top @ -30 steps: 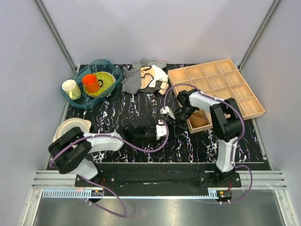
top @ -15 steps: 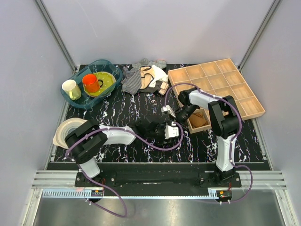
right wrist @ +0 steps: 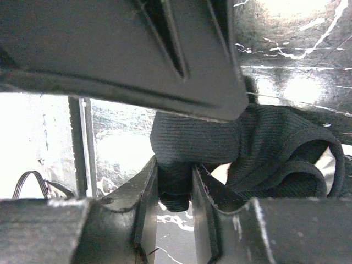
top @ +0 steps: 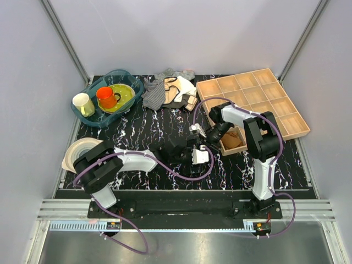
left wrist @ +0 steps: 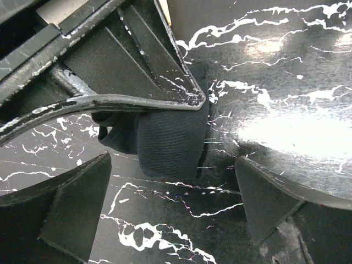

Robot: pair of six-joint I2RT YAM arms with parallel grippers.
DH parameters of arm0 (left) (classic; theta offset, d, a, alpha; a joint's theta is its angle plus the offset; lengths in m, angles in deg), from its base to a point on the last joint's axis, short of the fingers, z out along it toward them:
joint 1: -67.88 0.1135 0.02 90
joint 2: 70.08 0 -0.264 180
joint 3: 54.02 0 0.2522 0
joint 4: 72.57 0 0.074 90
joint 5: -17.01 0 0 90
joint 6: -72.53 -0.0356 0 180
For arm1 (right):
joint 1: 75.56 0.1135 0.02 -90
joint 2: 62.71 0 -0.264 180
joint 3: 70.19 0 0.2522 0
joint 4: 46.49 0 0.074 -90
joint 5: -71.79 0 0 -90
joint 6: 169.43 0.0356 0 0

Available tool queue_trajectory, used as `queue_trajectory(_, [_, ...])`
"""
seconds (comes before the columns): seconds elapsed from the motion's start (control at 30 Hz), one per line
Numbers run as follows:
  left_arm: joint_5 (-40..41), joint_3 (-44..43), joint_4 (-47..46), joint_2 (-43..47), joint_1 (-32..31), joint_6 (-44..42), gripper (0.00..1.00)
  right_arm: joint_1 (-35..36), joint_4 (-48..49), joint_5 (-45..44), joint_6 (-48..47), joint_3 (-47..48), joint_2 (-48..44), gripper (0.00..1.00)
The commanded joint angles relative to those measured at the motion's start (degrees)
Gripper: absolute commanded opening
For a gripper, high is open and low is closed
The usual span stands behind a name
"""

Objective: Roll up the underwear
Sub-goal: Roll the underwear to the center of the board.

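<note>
Both grippers crowded the underwear (left wrist: 170, 144) near mid-table. The right gripper (right wrist: 175, 181) pinched one thin fold; the left gripper (left wrist: 173, 165) stood spread, with the bundle at its 12 o'clock. Such a shallow pinch could slip under tension and loosen the roll.

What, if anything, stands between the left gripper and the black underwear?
Nothing visible. The left gripper is open, the underwear lies just ahead of it on the table, and the right gripper pinches the fabric from the opposite side.
</note>
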Motion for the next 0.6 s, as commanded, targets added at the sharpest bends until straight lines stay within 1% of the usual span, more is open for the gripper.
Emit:
queue_trajectory(0.0, [1.46,-1.73,-1.78,-0.18,-0.57,-2.62,0.99,-0.24,-2.53,2.16,-0.49,1.05,0.63,0.32])
queue_trajectory(0.27, [-0.9,-4.28,-0.03,-2.47,-0.83,-2.71,0.98,-0.59,-2.44,2.42,-0.32,0.52,0.54,0.32])
queue_trajectory(0.33, [-1.17,-5.77,1.11,-4.04,-0.83,-2.71,0.93,-0.6,-2.35,2.6,-0.4,0.26,0.81,0.32])
queue_trajectory(0.37, [-1.78,-6.39,2.6,-4.75,-0.83,-2.71,0.89,-0.68,-2.27,2.69,-0.4,0.26,0.72,0.32])
queue_trajectory(0.4, [-2.14,-7.7,3.39,-5.28,-0.83,-2.88,0.79,-0.77,-2.09,2.69,-0.14,0.17,0.89,0.32])
queue_trajectory(0.5, [-3.89,-9.72,7.0,-7.48,-0.83,-2.97,0.61,-0.77,-1.92,2.77,0.04,-0.09,0.98,0.32])
queue_trajectory(0.53, [-4.25,-10.86,7.79,-8.26,-0.83,-2.8,0.5,-0.77,-2.0,2.77,0.04,-0.44,0.81,0.32])
queue_trajectory(0.57, [-5.03,-11.48,9.54,-9.32,-0.83,-2.8,0.45,-0.86,-1.83,2.77,0.21,-0.45,0.9,0.32])
